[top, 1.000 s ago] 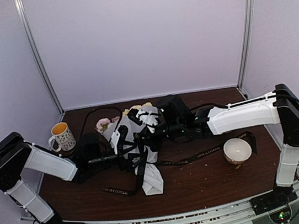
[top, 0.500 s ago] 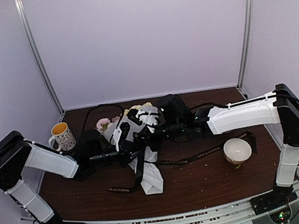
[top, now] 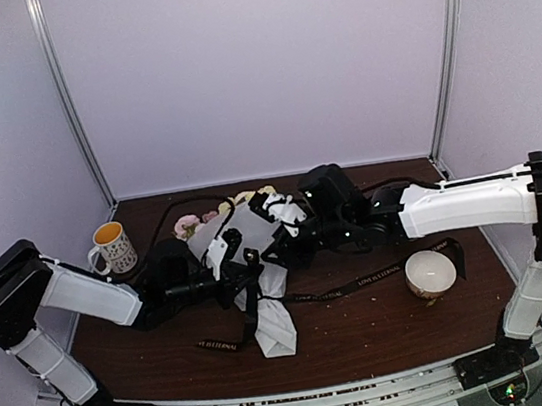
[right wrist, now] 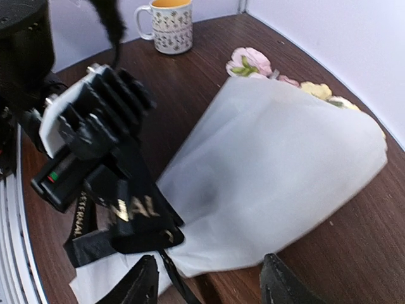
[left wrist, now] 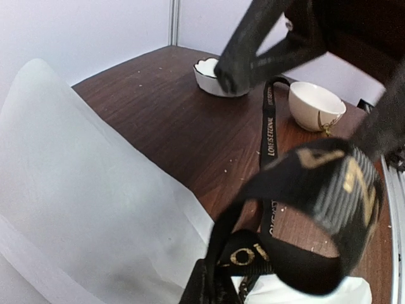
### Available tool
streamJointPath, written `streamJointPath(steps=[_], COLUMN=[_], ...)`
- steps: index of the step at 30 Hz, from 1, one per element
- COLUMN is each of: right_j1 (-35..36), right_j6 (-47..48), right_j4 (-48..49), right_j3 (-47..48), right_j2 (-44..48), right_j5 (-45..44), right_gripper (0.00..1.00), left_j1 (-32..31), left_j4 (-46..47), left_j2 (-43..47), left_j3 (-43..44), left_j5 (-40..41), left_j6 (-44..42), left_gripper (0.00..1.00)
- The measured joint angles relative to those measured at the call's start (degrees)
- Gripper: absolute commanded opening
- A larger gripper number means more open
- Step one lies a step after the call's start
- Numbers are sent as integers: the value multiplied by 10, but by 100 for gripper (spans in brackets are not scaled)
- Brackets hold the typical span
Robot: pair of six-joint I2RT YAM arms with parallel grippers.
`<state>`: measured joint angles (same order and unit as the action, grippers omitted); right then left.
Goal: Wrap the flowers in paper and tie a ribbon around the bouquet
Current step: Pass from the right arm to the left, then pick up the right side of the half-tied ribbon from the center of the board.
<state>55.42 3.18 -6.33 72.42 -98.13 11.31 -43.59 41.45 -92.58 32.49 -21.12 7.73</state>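
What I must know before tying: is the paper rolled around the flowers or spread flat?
Rolled: the paper forms a cone, with the flowers poking out at its wide end.

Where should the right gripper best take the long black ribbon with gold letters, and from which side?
Probably the long black ribbon's free stretch lying flat on the brown table between the pale paper bouquet and the white bowl. Come down from above, pinching across its width: it is thin and flat, so a side approach finds nothing.
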Motion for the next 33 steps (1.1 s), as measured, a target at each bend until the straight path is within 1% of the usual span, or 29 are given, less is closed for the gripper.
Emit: streamJointPath(steps=[3, 6, 9, 12, 15, 16, 19, 20, 21, 23, 25, 28, 33], right_j1=[-1, -11, -54, -103, -134, -145, -163, -170, -175, -181, -184, -184, -181], right_j6=[-3, -21, -56, -79, -83, -83, -76, -70, -57, -48, -31, -11, 14], right_j4=[-37, -93, -163, -234, -298, -329, -372, -389, -413, -430, -456, -465, -480], right_j3=[-42, -72, -74, -76, -71, -61, -38, -30, -18, -8, 23, 53, 55], right_j2=[54, 93, 98, 94, 82, 69, 29, 13, -12, -31, -69, -117, -151], right_j5=[-64, -134, -172, -184, -169, -153, -118, -104, -82, -67, -50, -36, -40], right_gripper=[69, 69, 70, 76, 76, 76, 77, 78, 83, 91, 97, 97, 94], left_j1=[-24, -40, -47, -56, -63, -64, -64, -64, -64, -65, -66, -68, -70], left_j4=[-33, -55, -72, -92, -103, -105, -116, -117, -118, -120, -125, -133, -137], left_j2=[15, 32, 44, 47, 47, 47, 47, 47, 47, 47, 47, 47, 47], left_j3=[1, 1, 1, 3, 3, 3, 7, 8, 8, 9, 10, 14, 18], left_j5=[39, 66, 89, 111, 122, 124, 129, 131, 132, 134, 135, 135, 137], left_j6=[-29, -50, -68, -83, -92, -94, -97, -97, -98, -98, -98, -98, -98], left_gripper=[0, 0, 0, 0, 0, 0, 0, 0, 0, 0, 0, 0, 0])
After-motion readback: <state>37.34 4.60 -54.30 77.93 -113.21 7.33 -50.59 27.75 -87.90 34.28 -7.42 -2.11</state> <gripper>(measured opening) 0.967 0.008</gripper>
